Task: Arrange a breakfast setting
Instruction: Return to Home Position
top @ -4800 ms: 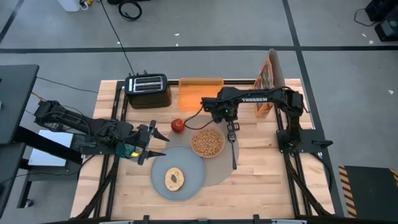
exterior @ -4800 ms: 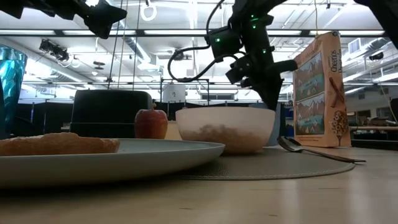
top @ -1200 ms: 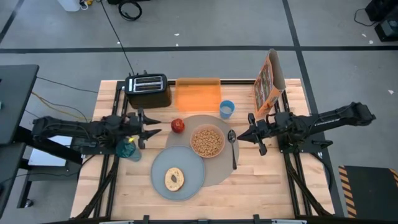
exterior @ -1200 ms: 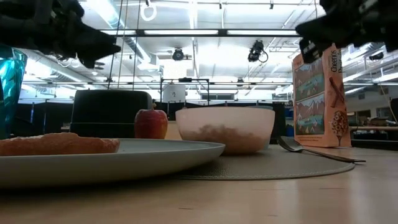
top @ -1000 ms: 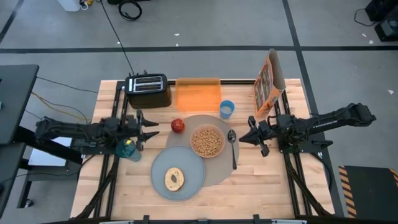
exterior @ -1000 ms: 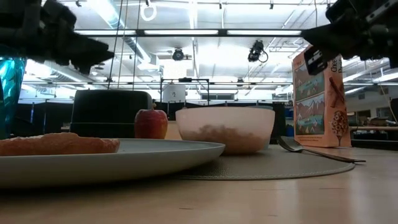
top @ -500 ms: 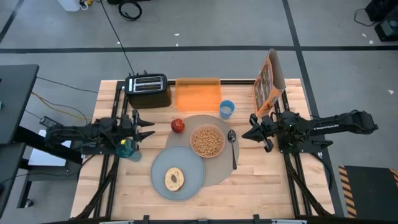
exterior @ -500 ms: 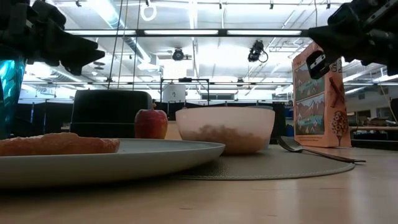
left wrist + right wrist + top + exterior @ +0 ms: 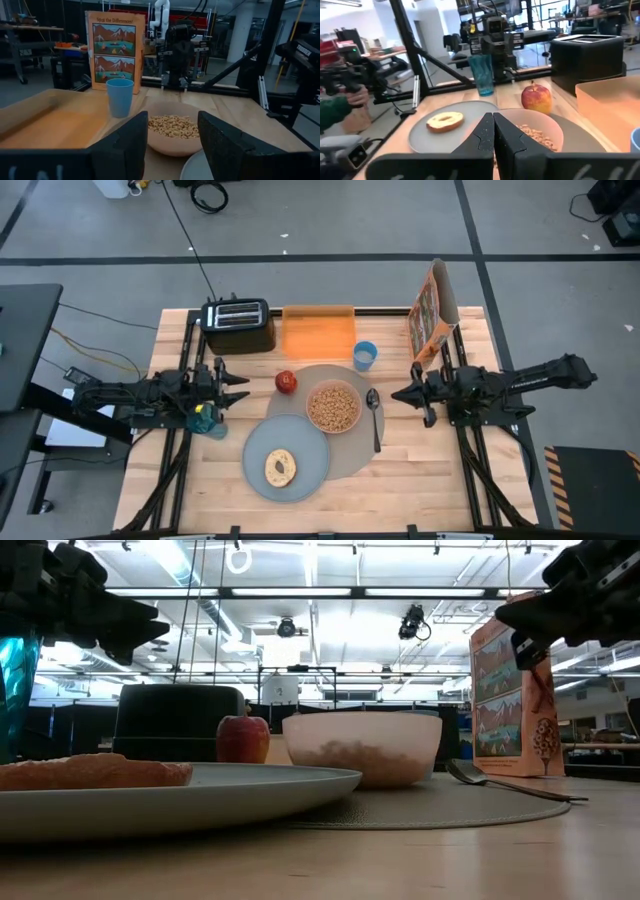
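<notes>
Left arm lies low along the table's left side, left gripper [image 9: 235,387] fingers spread, empty, pointing at the apple [image 9: 286,382]. Right arm is level on the right side, right gripper [image 9: 398,394] pinched together, empty, near the spoon [image 9: 375,420]. Bowl [image 9: 333,407] and plate [image 9: 310,450] with bagel [image 9: 280,468] sit on the mat [image 9: 350,455]; blue cup [image 9: 365,356] is just beside the orange tray [image 9: 318,335].

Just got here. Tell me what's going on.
A breakfast setting is laid out, and neither arm holds anything. The left pincer, open, is at the table's left side near a teal glass; the right pincer, shut, is at the right side. On the large round taupe mat lie a pale pink bowl of cereal and a metal spoon, with a grey round plate carrying a bagel overlapping it. A red apple and a small blue cup stand by its far edge.
</notes>
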